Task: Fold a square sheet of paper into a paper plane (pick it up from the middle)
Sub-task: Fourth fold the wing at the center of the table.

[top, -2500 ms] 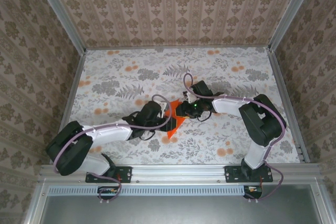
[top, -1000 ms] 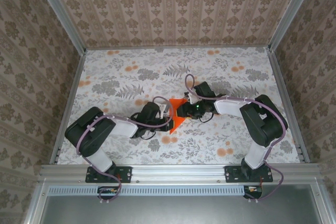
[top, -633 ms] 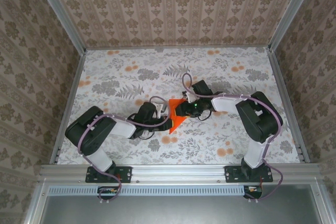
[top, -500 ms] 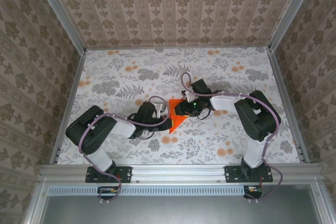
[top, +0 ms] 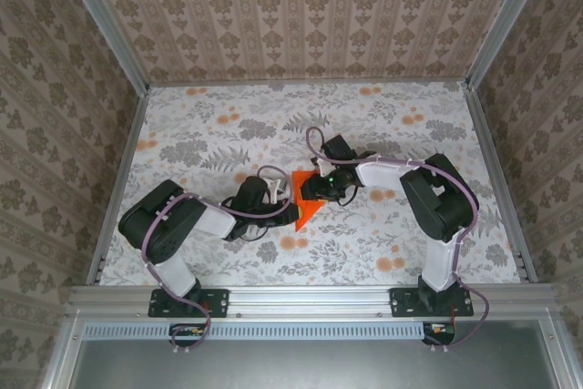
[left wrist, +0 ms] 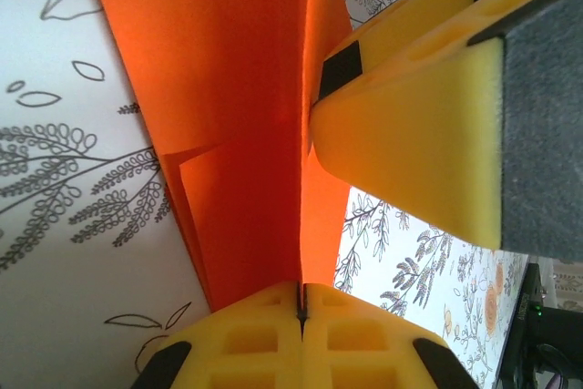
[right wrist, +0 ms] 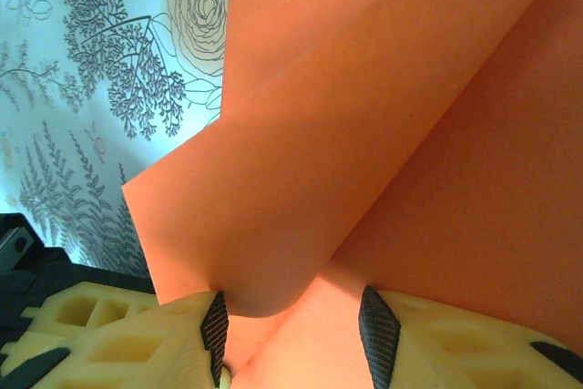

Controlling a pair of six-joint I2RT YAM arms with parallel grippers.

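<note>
Orange creased paper sheet (left wrist: 246,88) pinched by yellow foam left pincer (left wrist: 301,302).

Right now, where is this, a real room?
Probably a small robot workbench booth: a flower-print table boxed in by wallpapered panels on metal rails, with a left arm and right arm folding orange paper.

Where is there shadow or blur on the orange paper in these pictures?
Top view: even light, paper small but sharp. Left wrist view: dark shade along the fold. Right wrist view: shadow under the curled flap, near paper slightly soft.
</note>
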